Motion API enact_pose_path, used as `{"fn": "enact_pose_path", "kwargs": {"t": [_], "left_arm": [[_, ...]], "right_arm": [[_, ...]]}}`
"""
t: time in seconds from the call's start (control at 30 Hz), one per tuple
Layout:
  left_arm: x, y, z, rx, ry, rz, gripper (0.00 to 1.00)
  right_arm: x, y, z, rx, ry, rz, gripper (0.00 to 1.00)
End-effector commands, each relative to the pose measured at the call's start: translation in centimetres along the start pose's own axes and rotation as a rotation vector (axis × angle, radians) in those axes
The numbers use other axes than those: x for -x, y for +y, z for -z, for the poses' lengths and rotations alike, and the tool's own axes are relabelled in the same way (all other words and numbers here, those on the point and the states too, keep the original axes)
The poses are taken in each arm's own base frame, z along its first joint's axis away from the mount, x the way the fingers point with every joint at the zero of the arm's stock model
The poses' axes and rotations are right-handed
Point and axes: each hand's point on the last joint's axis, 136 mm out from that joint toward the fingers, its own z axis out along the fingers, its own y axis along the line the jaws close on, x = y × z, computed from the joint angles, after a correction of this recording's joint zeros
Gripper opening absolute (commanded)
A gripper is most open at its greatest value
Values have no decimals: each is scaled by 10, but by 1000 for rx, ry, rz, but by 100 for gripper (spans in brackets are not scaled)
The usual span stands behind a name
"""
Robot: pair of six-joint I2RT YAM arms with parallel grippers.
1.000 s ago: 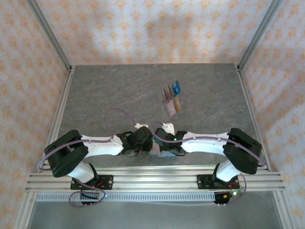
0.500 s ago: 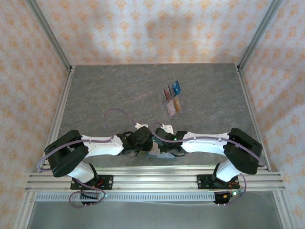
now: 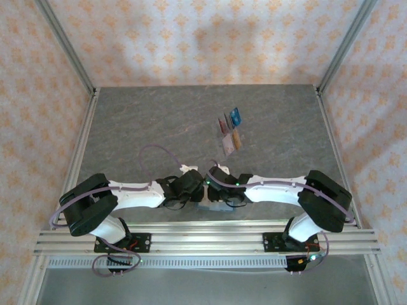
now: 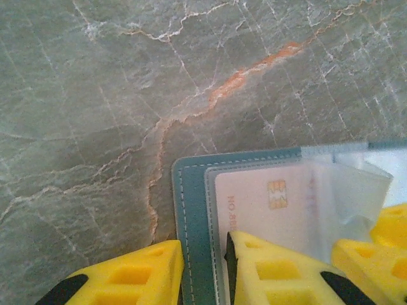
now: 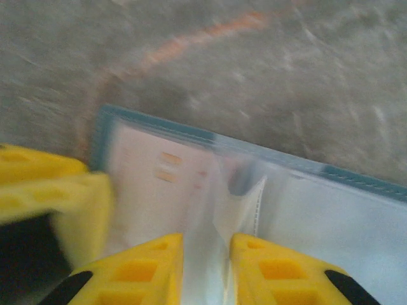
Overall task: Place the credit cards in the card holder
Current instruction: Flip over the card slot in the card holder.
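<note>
The card holder (image 4: 191,210) lies open at the near edge of the worktop (image 3: 159,121), a pink card (image 4: 267,203) inside. Your left jaws stand part open over its teal edge; your right jaws stand slightly apart astride its clear sleeve (image 5: 238,203). Patterned walls (image 3: 203,38) surround.

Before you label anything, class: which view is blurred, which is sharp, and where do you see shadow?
Right wrist: motion-smeared, the table's veins streaked and the card holder's edge soft. Left wrist: sharp, stitching and the card's chip crisp. Top external: even light, a soft shadow on the back wall.
</note>
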Motion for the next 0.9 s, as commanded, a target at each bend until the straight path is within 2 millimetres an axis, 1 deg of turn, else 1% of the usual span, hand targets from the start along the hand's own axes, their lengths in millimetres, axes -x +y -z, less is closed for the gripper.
{"fn": "enact_pose_path", "kwargs": {"t": [0.0, 0.2, 0.33, 0.43, 0.57, 0.73, 0.87], "left_arm": [[-27, 18, -2, 68, 68, -25, 26], [-25, 20, 1, 72, 58, -20, 26], [-24, 24, 6, 86, 46, -14, 27], [-21, 27, 13, 92, 29, -2, 28], [-17, 23, 23, 60, 6, 6, 32], [-11, 14, 29, 21, 0, 11, 34], [-7, 17, 34, 20, -7, 22, 34]], "right_arm": [[31, 40, 16, 175, -101, -41, 29], [35, 47, 20, 236, -106, -66, 37], [36, 49, 18, 258, -93, -77, 40], [36, 49, 15, 273, -85, -93, 41], [37, 46, 13, 262, -84, -106, 43], [38, 44, 11, 282, -82, -138, 47], [35, 53, 9, 333, -52, -140, 52]]}}
